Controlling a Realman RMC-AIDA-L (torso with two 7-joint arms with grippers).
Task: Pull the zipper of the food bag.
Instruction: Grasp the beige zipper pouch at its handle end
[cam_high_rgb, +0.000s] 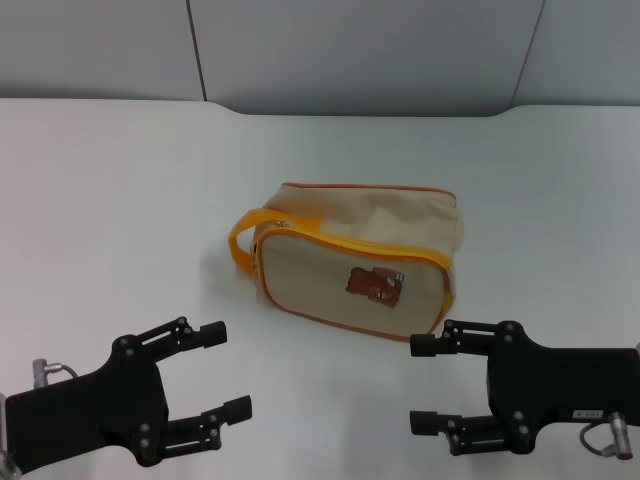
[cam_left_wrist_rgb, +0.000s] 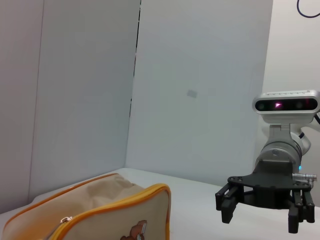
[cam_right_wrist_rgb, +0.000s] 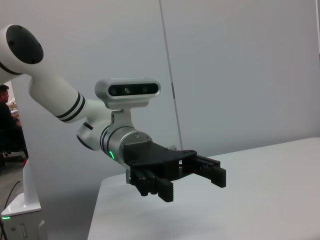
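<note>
The beige food bag (cam_high_rgb: 360, 255) with orange piping lies on the white table, its brown bear patch (cam_high_rgb: 376, 285) facing me. The orange loop handle (cam_high_rgb: 243, 240) is at its left end. The zipper's small silver pull tab (cam_high_rgb: 281, 226) sits at the bag's top left corner; it also shows in the left wrist view (cam_left_wrist_rgb: 65, 219). My left gripper (cam_high_rgb: 226, 370) is open and empty, near the front of the table to the bag's front left. My right gripper (cam_high_rgb: 420, 385) is open and empty, just in front of the bag's right end.
The white table (cam_high_rgb: 110, 200) ends at a grey wall panel (cam_high_rgb: 350, 50) behind the bag. The left wrist view shows the right gripper (cam_left_wrist_rgb: 265, 212) past the bag (cam_left_wrist_rgb: 100, 210). The right wrist view shows the left gripper (cam_right_wrist_rgb: 192, 182) over the table.
</note>
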